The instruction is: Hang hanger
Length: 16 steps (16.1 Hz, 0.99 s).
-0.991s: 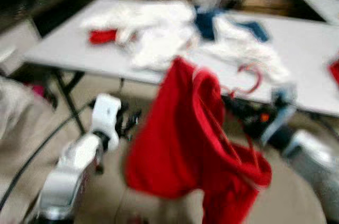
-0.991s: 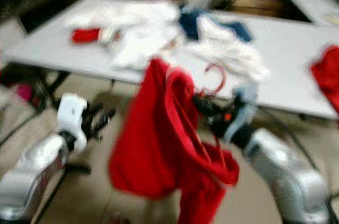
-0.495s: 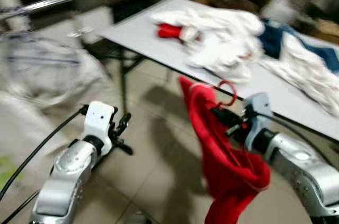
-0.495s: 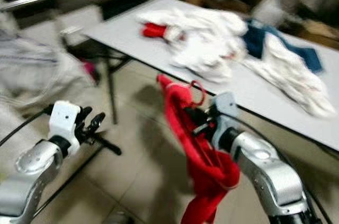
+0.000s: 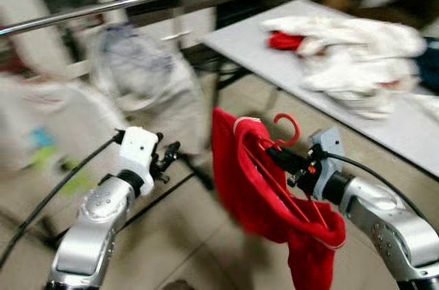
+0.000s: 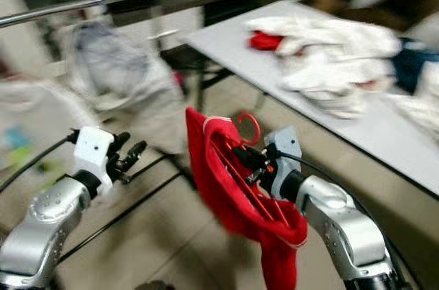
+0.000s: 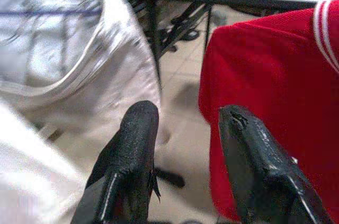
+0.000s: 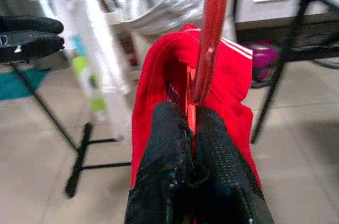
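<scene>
At far left, a white printed T-shirt hung below a horizontal metal rail (image 5: 89, 10). Beside it hung a grey mesh bag (image 5: 147, 74), its contents unclear.

The left gripper (image 5: 167, 158) was raised over the tiled floor (image 5: 199, 235), just left of the garment and apart from it. Its two fingers (image 7: 135, 139) stood apart with nothing between them.

At centre, a red garment with white trim (image 5: 257, 187) was draped on a red hanger (image 5: 288, 129), whose hook pointed upward. The hanger was held in the air, in front of the table edge and below and right of the rail. The right gripper (image 5: 274, 155) was closed on the hanger, its two fingers (image 8: 169, 150) pressed together around the neck below the hook, with the garment hanging beneath and in front of them.

At right, a white folding table (image 5: 274, 57) carried a heap of white laundry (image 5: 357, 53) with a red item (image 5: 285, 41) at its left end. The black table legs (image 5: 223, 84) stood between the mesh bag and the hanging garment.
</scene>
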### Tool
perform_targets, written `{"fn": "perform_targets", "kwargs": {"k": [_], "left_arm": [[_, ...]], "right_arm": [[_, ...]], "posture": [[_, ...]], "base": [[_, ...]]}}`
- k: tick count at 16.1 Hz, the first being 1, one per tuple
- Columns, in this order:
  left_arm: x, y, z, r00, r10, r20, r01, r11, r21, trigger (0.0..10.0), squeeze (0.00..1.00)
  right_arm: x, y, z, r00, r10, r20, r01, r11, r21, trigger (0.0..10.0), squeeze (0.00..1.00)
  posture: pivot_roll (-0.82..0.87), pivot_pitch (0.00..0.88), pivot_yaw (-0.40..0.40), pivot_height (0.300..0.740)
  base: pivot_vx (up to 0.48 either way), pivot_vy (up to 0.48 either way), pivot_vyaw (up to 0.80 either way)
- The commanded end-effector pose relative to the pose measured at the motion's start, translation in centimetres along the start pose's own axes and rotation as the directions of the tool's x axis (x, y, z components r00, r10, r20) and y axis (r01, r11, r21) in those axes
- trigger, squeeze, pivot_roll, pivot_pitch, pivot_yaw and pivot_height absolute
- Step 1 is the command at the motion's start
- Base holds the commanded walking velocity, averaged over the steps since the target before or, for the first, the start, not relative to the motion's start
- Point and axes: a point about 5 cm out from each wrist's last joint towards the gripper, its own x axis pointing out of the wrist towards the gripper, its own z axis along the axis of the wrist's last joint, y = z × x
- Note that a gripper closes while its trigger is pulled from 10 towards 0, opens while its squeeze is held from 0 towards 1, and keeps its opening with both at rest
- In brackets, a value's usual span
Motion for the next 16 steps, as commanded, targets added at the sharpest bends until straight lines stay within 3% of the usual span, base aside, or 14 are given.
{"fn": "perform_targets", "kwargs": {"k": [1,5,12,16], "left_arm": [[-0.10,0.17,0.13,1.000,0.009,-0.001,-0.009,1.000,0.015,10.0,0.00],[0.61,0.14,0.18,1.000,0.002,0.003,-0.002,1.000,0.016,10.0,0.00],[0.33,0.13,0.20,1.000,-0.009,0.008,0.009,1.000,0.028,10.0,0.00],[0.77,0.27,0.38,1.000,0.011,0.016,-0.012,1.000,0.027,10.0,0.00]], "right_arm": [[0.09,0.31,0.74,0.999,0.025,0.035,-0.024,1.000,-0.020,10.0,0.00],[0.19,0.18,0.68,0.999,0.009,0.040,-0.008,1.000,-0.028,10.0,0.00],[0.54,-0.03,0.69,0.999,0.029,0.023,-0.027,0.998,-0.059,10.0,0.00],[0.63,-0.43,0.56,0.997,-0.056,0.060,0.057,0.998,-0.019,10.0,0.00]], "posture": [[-0.08,0.000,-0.036,0.740],[-0.10,0.000,-0.021,0.740],[-0.08,0.000,-0.036,0.740],[-0.09,0.000,-0.021,0.740]], "base": [[0.000,0.000,0.80],[0.000,0.000,0.80],[0.000,0.000,0.80],[0.000,0.000,0.80]]}}
